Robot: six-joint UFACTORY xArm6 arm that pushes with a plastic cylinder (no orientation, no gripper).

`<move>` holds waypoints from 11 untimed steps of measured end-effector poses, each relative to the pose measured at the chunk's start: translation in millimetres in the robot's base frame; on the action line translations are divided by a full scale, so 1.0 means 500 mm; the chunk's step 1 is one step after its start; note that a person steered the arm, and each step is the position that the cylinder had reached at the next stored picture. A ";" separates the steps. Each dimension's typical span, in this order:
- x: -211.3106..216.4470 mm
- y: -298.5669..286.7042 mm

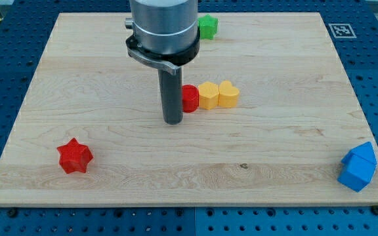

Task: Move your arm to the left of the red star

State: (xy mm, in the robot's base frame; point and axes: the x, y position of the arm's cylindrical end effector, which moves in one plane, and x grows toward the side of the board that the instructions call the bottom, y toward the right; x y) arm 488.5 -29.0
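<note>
The red star [75,156] lies on the wooden board [110,72] at the view's lower left. My tip [173,121] rests on the board near the middle, well to the right of and above the red star. It stands just left of a red round block [189,99], close to or touching it. That red block heads a row with a yellow hexagon-like block [208,95] and a yellow heart block [228,94] to its right.
A green block [207,27] sits at the view's top, partly behind the arm's grey body [163,29]. Two blue blocks [358,166] sit together at the lower right corner. A marker tag [339,29] is at the top right.
</note>
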 end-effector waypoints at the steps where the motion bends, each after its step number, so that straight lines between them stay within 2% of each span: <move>1: -0.001 0.032; 5: -0.036 0.020; 8: 0.000 -0.433; 9: 0.116 -0.489; 10: 0.208 -0.453; 11: 0.207 -0.312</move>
